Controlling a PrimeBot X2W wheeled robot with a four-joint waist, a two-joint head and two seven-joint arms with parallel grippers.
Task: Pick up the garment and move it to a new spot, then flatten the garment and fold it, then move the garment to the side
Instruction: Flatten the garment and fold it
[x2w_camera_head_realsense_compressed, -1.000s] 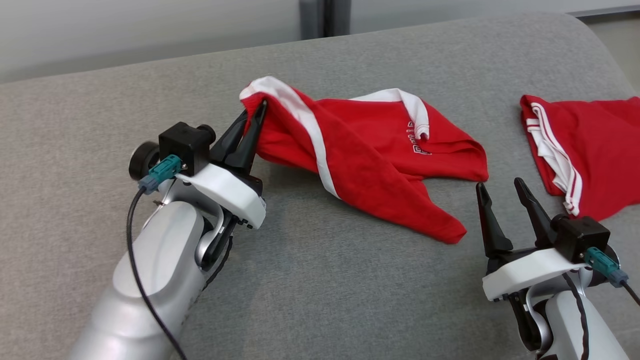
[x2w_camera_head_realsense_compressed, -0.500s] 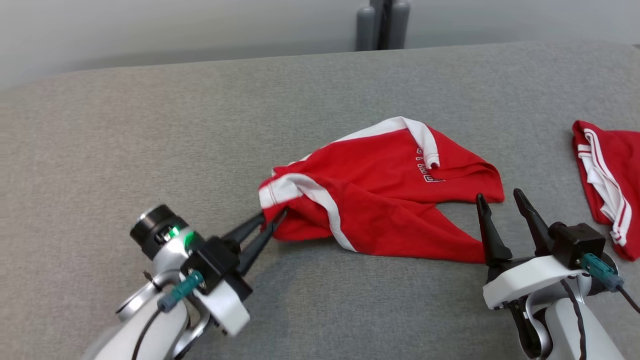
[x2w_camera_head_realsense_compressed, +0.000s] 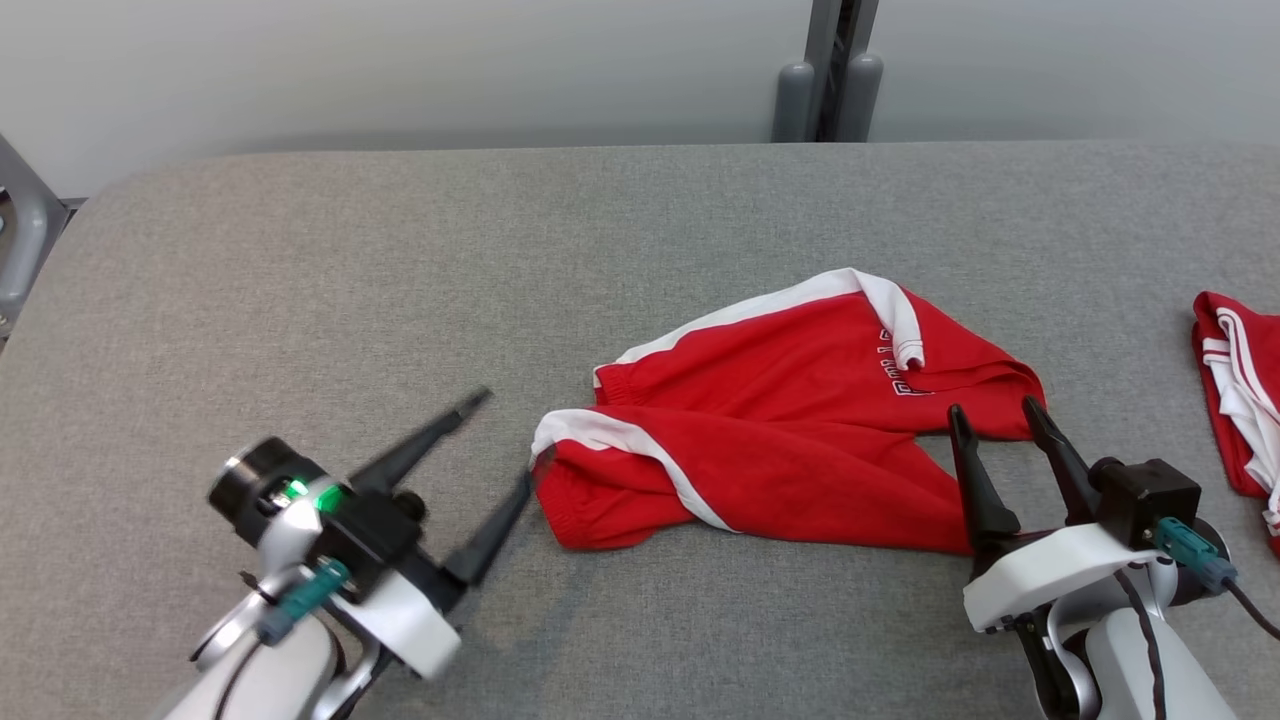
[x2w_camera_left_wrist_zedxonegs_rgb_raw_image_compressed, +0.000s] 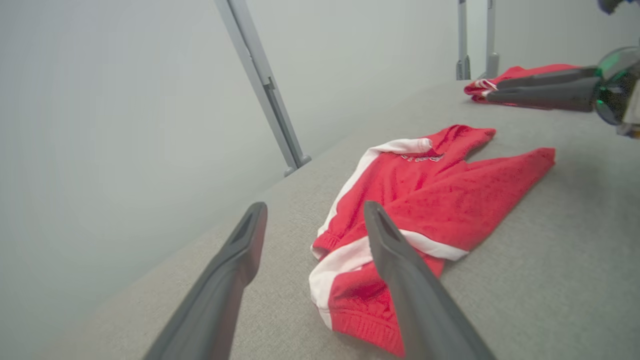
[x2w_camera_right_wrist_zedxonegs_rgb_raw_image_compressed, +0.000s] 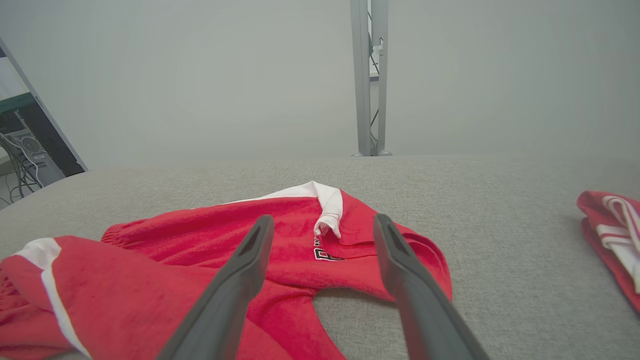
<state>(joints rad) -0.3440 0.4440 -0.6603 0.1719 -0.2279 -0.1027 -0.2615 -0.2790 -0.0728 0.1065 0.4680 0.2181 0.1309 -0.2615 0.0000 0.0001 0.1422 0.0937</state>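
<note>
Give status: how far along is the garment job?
Looks done: relocation; the left gripper has just let go and the red garment lies bunched on the grey surface. In hand: nothing held, right gripper open by its other end. Left: flatten, fold, move aside.

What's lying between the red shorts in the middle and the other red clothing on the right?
Only bare grey padding separates the shorts from the other red garment; the right wrist view shows it.
</note>
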